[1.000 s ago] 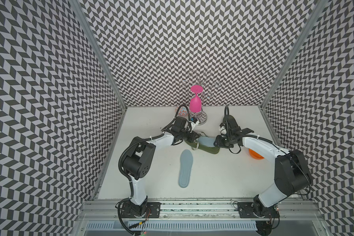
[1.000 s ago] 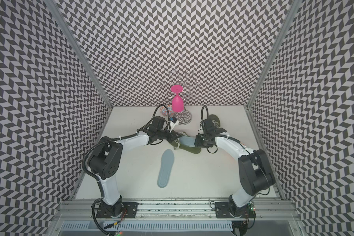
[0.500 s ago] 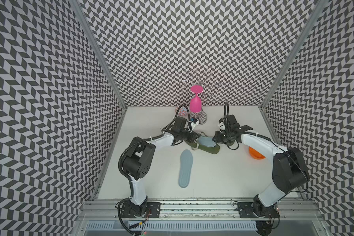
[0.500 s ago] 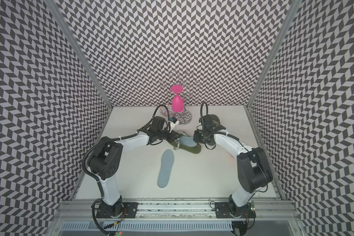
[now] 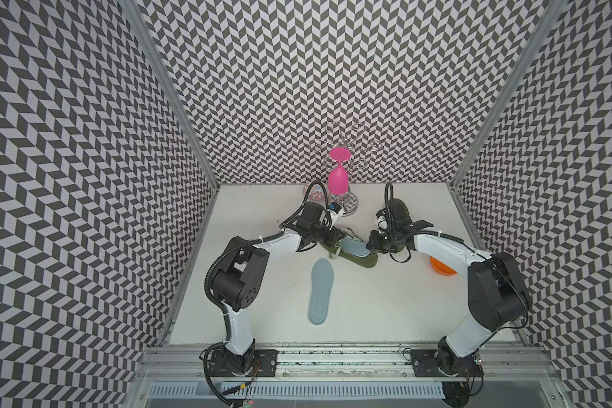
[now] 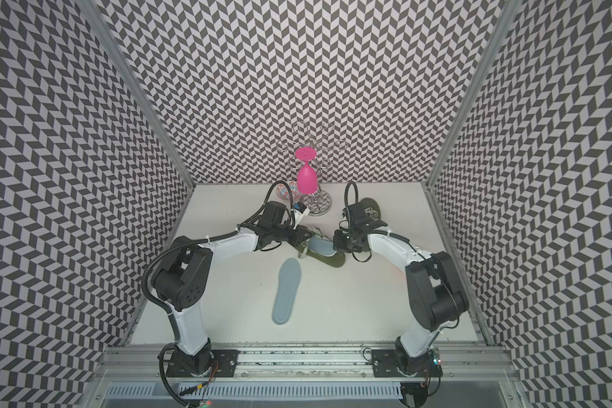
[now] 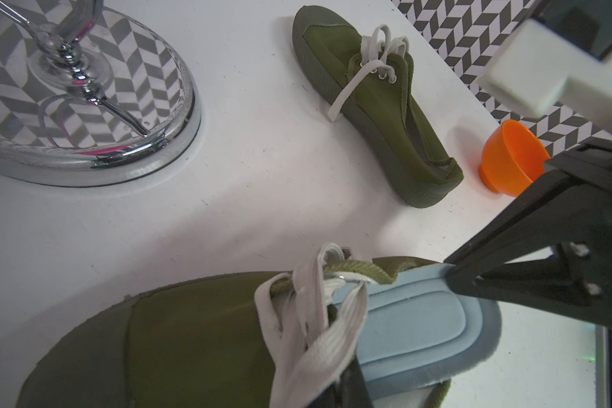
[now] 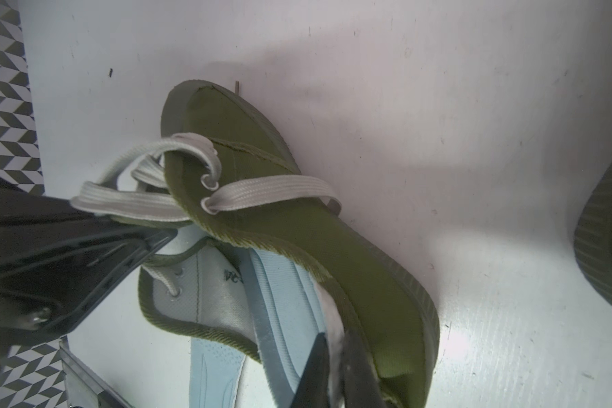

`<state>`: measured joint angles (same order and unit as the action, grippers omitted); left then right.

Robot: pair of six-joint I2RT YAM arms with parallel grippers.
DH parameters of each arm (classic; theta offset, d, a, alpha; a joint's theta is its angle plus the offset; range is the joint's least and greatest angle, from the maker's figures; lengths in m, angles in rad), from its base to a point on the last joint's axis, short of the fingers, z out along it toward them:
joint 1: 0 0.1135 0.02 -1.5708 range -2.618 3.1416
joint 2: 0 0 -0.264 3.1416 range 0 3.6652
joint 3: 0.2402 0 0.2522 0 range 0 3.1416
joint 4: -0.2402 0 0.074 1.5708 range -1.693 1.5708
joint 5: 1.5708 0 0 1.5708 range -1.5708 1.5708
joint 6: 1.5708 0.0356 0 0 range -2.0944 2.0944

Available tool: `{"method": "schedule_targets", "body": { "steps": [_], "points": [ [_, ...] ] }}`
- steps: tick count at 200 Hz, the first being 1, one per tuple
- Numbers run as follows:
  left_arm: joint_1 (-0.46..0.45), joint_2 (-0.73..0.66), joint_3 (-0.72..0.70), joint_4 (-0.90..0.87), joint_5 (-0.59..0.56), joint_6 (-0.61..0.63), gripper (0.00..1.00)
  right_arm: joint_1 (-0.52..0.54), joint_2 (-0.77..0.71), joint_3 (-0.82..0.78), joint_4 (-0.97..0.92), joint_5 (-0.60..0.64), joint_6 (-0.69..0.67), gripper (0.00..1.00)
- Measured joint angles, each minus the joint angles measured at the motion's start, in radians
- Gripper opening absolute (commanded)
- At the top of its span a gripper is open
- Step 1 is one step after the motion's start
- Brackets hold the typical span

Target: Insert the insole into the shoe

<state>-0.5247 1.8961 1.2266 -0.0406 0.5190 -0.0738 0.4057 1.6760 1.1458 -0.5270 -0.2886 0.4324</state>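
The olive shoe [image 8: 297,219] bears a dark stamp [image 8: 233,276] on its grey lining, cut off and unreadable. It sits near the middle of the table [image 5: 280,318], toward the back edge, with the blue insole [image 5: 355,247] partly in and its heel end out. The right gripper [image 8: 334,356] is pinched on that heel's rim. The left gripper [image 5: 335,240] is clamped on the shoe's laced flap. A second insole [image 5: 320,289] lies flat nearer the front edge. A second shoe [image 7: 375,102] and an orange cup [image 7: 509,159] sit by the right edge. Bare surface spreads toward the left edge.
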Motion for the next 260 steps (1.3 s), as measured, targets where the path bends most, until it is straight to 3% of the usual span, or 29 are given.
{"method": "schedule_targets", "body": {
  "steps": [107, 163, 260],
  "points": [
    [-0.012, 0.000, 0.036, -0.039, 0.006, -0.034, 0.00, 0.089, 0.035, 0.034, -0.021, 0.258, 0.029, 0.06],
    [-0.013, 0.000, 0.036, -0.026, 0.043, -0.130, 0.00, 0.100, 0.047, 0.033, -0.023, 0.256, 0.084, 0.06],
    [-0.036, 0.002, 0.085, -0.074, 0.061, -0.123, 0.00, 0.109, -0.023, 0.030, 0.055, 0.223, 0.065, 0.08]
  ]
}}
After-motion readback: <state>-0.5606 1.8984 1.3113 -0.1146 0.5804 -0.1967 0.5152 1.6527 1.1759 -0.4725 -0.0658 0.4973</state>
